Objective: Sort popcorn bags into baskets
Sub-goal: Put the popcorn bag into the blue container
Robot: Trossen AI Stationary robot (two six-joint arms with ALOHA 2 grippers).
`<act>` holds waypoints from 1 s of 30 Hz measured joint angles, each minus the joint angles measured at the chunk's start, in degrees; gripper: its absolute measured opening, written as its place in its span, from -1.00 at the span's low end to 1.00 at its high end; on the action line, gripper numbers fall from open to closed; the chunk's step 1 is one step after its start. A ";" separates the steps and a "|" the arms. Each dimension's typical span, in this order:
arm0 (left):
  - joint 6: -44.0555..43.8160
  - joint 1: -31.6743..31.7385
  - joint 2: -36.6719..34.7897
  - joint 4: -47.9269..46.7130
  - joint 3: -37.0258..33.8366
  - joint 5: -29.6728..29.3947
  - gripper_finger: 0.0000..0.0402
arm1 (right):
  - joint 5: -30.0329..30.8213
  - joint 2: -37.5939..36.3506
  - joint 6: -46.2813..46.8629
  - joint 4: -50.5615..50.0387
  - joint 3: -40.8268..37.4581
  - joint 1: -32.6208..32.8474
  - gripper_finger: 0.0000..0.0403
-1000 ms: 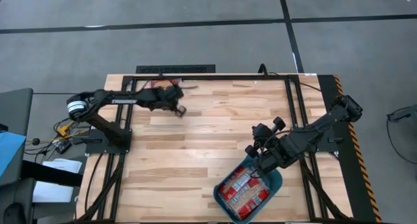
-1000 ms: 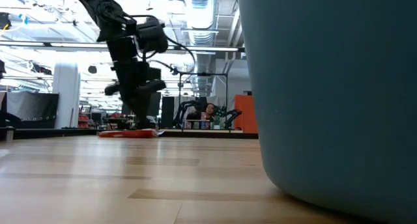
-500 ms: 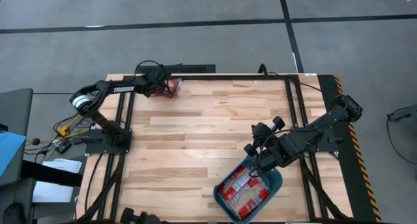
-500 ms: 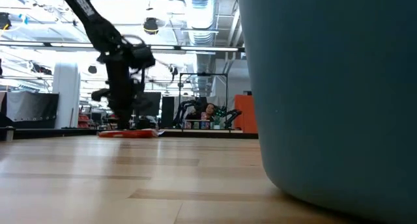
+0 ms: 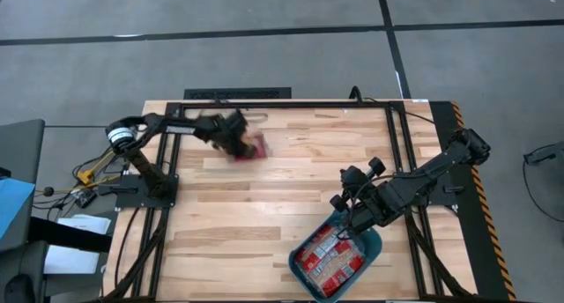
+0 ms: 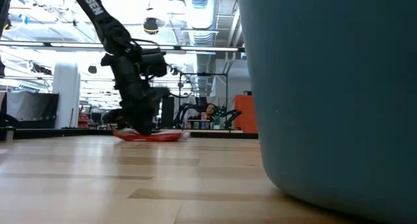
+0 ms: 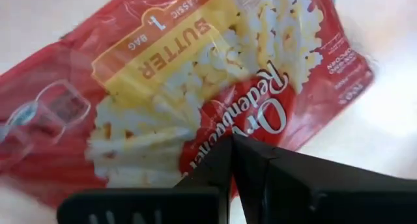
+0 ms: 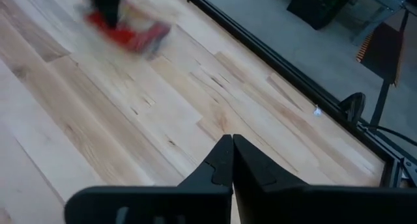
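Note:
My left gripper [image 5: 240,142] is over the far left part of the table, shut on one red popcorn bag [image 5: 256,147] with a yellow label; in the left wrist view the bag [image 7: 195,87] fills the picture. In the low view the bag [image 6: 150,135] lies flat at table level. My right gripper [image 5: 345,217] is shut and touches nothing, hovering over the far left corner of the teal tub [image 5: 375,242]. Several red bags [image 5: 330,259] lie inside the tub. My left gripper has its shut fingertips [image 7: 225,152] on the bag's red face just below the yellow label [image 7: 215,129], near one long edge, coming from above and slanting down. The bag stays flat at table height, reaching out to the right of the fingers; lifted or sliding, I cannot tell.
Black frame rails [image 5: 291,103] run along the far edge and down both sides of the table. Bare wood [image 5: 264,206] lies between the left gripper and the tub. The tub's wall [image 6: 332,87] fills the right of the low view. A person [image 6: 210,112] sits far behind the table.
My left gripper swung to the table's far edge, reached the bag lying there, then came back toward the near and right side. The bag moved with it, away from the far rail and toward the table's middle, staying flat. My right arm kept still.

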 joint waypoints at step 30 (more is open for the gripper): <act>3.35 -6.58 -5.27 3.29 9.54 7.87 -0.86 | -28.02 15.56 -34.32 62.27 -10.28 -17.04 -0.96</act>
